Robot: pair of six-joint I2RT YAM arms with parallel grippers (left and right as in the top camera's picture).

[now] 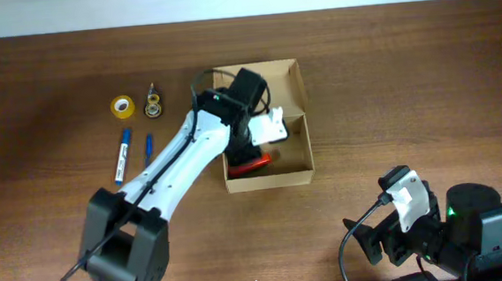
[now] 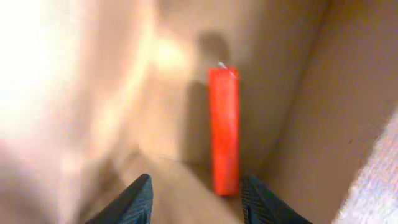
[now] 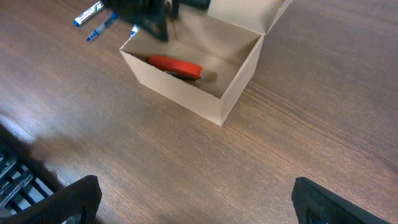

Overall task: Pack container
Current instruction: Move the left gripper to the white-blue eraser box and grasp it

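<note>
Above the container (image 2: 348, 93), left tool (image 2: 196, 196) hangs part open, walls close.

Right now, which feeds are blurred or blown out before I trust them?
Left wrist: glare whites out the container wall at left, everything soft, the red item throws a shadow leftward. Right wrist: container sharp, left arm over it blurred. Overhead: crisp, evenly lit.
</note>
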